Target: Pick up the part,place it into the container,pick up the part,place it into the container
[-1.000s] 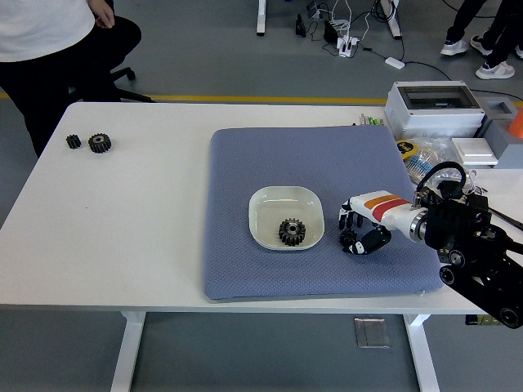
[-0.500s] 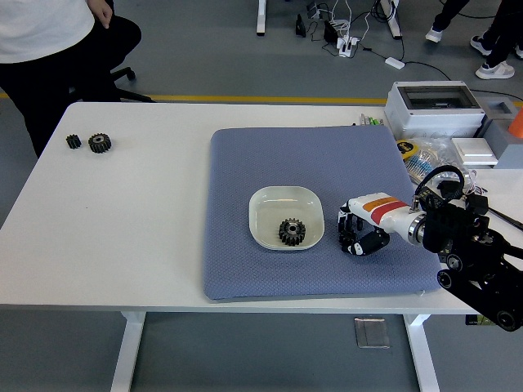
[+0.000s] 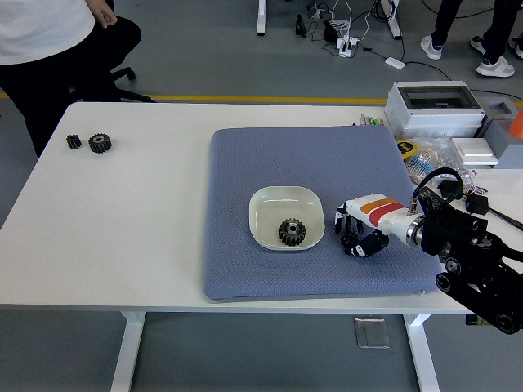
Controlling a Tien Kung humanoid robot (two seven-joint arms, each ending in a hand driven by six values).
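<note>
Second pick: right hand (image 3: 357, 233) fingers curled round a gear (image 3: 353, 242) beside the dish (image 3: 263, 206); next, lift it over.

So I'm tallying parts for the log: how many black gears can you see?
4, maybe. One gear lies in the white dish; two gears sit at the table's far left; one seems gripped in the right robot hand, mostly hidden.

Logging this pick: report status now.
Right hand curled over a gear on the blue mat. One gear already in white bowl. Left out of view. Path clear.
</note>
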